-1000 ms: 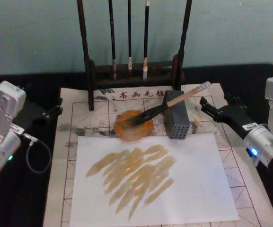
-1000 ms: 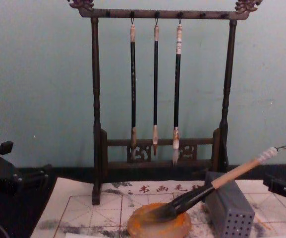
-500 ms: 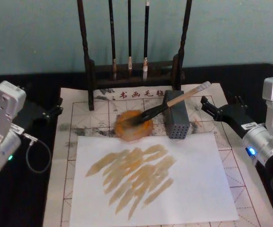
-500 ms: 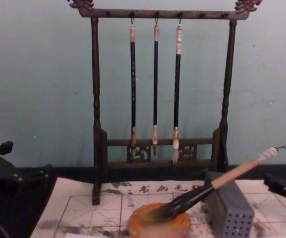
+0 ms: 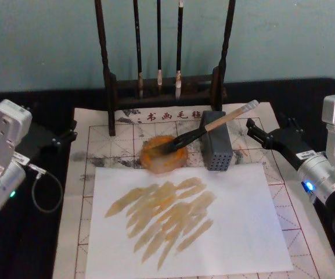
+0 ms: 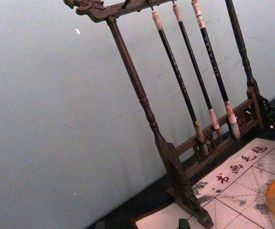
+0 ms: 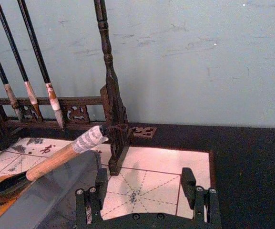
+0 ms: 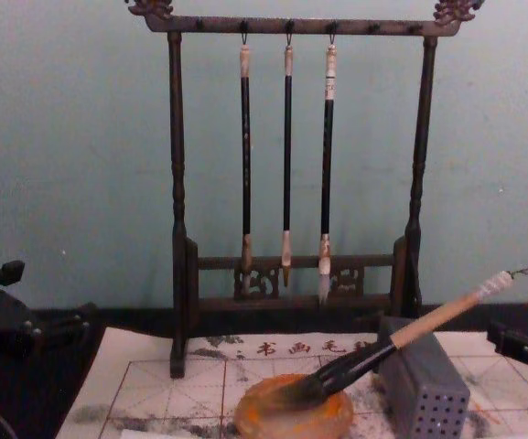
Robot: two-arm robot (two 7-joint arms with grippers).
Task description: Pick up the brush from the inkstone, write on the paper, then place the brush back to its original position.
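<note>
The brush (image 5: pixel 213 122) lies free, its dark bristles in the round orange inkstone (image 5: pixel 158 163) and its wooden handle propped on a grey perforated block (image 5: pixel 216 150). Its white wrapped end (image 7: pixel 89 138) points toward my right gripper (image 5: pixel 266 127). That gripper stands open a short way to the right of the end, fingers (image 7: pixel 87 200) wide apart with nothing between them. The paper (image 5: pixel 100 139), gridded with red characters, lies under everything. My left gripper (image 5: pixel 68 132) rests open at the paper's left edge, away from the brush.
A plain white sheet (image 5: pixel 242 232) with ochre brush strokes covers the front of the paper. A dark wooden rack (image 8: pixel 177 229) with three thin hanging brushes (image 8: pixel 286 165) stands behind the inkstone. Black tabletop surrounds the paper.
My right arm has shifted very slightly. The brush, inkstone and left arm have stayed where they were.
</note>
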